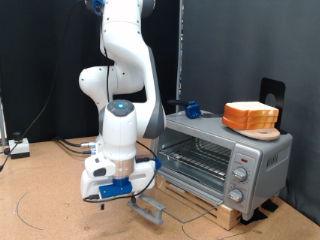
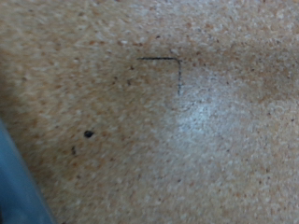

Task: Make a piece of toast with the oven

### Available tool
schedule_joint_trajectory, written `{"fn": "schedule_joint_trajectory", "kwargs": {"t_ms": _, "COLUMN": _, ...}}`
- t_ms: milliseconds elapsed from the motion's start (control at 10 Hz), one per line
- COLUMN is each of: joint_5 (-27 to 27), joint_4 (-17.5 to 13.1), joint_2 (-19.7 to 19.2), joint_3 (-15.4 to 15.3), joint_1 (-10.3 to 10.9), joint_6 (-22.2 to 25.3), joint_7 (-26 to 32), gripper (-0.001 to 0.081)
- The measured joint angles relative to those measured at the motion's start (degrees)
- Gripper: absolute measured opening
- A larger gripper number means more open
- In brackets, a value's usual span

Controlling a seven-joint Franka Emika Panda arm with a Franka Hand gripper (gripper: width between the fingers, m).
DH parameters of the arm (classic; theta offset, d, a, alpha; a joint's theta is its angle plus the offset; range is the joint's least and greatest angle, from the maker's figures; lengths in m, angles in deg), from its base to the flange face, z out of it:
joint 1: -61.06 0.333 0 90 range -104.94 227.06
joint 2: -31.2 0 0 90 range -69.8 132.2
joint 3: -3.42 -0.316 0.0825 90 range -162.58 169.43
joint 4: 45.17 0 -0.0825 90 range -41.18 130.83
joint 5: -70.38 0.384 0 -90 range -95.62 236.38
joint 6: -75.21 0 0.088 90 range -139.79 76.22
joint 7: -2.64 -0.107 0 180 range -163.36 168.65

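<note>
The silver-grey oven (image 1: 225, 155) stands on wooden blocks at the exterior view's right. Its wire rack shows through the front, and a grey flap (image 1: 150, 209), apparently the dropped door, hangs low in front of it. My gripper (image 1: 117, 190) is down near the table, just to the exterior view's left of that flap, and nothing shows between its fingers. The single piece of toast is out of view. The wrist view shows the speckled board table (image 2: 187, 140) with a black corner mark (image 2: 173, 63). The fingers do not show there.
A stack of bread slices (image 1: 250, 118) on a round wooden board sits on top of the oven, with a small blue object (image 1: 192, 110) beside it. Cables (image 1: 40, 200) lie on the table at the exterior view's left. A blurred blue shape (image 2: 14, 182) fills one corner of the wrist view.
</note>
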Motion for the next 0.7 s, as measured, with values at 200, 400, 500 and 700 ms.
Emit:
{"fn": "schedule_joint_trajectory", "kwargs": {"t_ms": 200, "joint_5": 0.5, "joint_4": 0.0, "joint_2": -1.8, "joint_3": 0.0, "joint_1": -0.1, "joint_6": -2.8, "joint_7": 0.0, "gripper": 0.0809}}
{"fn": "schedule_joint_trajectory", "kwargs": {"t_ms": 400, "joint_5": 1.7, "joint_4": 0.0, "joint_2": -2.2, "joint_3": -0.1, "joint_1": -1.0, "joint_6": -5.1, "joint_7": 0.7, "gripper": 0.0809}}
{"fn": "schedule_joint_trajectory", "kwargs": {"t_ms": 500, "joint_5": 3.5, "joint_4": -0.1, "joint_2": -1.9, "joint_3": -0.3, "joint_1": -1.9, "joint_6": -5.6, "joint_7": 2.3, "gripper": 0.0809}}
{"fn": "schedule_joint_trajectory", "kwargs": {"t_ms": 700, "joint_5": 7.0, "joint_4": -0.1, "joint_2": 0.2, "joint_3": -0.7, "joint_1": -3.9, "joint_6": -4.0, "joint_7": 6.8, "gripper": 0.0809}}
